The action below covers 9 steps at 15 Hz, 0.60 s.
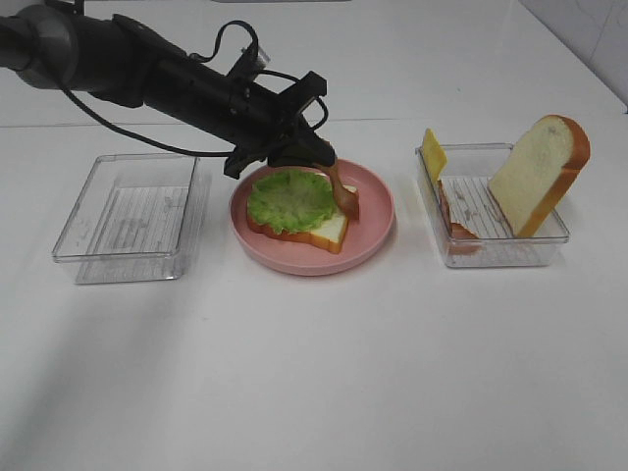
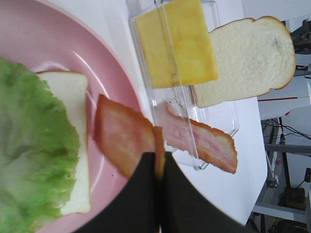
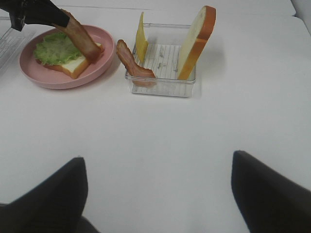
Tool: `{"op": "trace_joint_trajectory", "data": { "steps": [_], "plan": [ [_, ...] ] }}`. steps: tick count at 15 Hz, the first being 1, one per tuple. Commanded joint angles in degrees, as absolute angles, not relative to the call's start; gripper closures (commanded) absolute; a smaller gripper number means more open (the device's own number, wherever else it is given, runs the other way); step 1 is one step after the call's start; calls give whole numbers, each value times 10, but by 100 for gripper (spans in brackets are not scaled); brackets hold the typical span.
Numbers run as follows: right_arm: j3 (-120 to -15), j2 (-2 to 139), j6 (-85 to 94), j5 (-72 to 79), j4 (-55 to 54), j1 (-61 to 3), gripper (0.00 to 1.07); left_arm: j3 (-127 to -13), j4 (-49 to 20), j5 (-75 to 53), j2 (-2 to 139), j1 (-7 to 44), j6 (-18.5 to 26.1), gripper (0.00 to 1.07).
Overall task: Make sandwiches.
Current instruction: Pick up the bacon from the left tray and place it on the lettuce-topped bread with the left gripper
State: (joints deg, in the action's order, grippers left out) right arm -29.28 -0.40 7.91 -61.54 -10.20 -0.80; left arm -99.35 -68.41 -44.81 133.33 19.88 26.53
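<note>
Nearest lens: right tool (image 3: 156,167), spread wide, nothing held, low in the right wrist frame over bare tabletop (image 3: 160,126). Well apart from the work.

Upper centre-left of high view: left tool (image 1: 299,147), clenched on one end of a bacon strip (image 1: 341,191). Other end hanging down at the right edge of the stack. Looks to touch the bread there, cannot confirm.

Centre of high view, on pink plate (image 1: 378,216): sandwich (image 1: 294,224), part-built. Bottom bread slice (image 1: 334,235) down, lettuce (image 1: 289,199) flat on top. Two layers done.

Right of frame, right clear tray (image 1: 500,260):
- second bacon strip (image 1: 456,226), draped over the left wall
- cheese slice (image 1: 432,154), on edge at the back-left corner
- top bread slice (image 1: 538,177), leaning on the right wall

Left of frame: left clear tray (image 1: 123,211), nothing inside.

Step in hand, by judgement: laying first bacon onto lettuce, not yet released. Left to do: release, second bacon, cheese, top slice. Under halfway. Strip sitting off to the side of the lettuce, so likely needs shifting inward before release.
</note>
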Motion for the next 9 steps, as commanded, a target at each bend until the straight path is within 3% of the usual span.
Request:
{"op": "trace_joint_trajectory", "data": {
  "steps": [1,9],
  "plan": [
    [-290,-11,78,-610,-102,-7,31,-997,-678,-476,1330,178,268,107],
    [-290,-11,78,-610,-103,-7,31,-997,-620,-488,1330,146,268,107]
  ]
}}
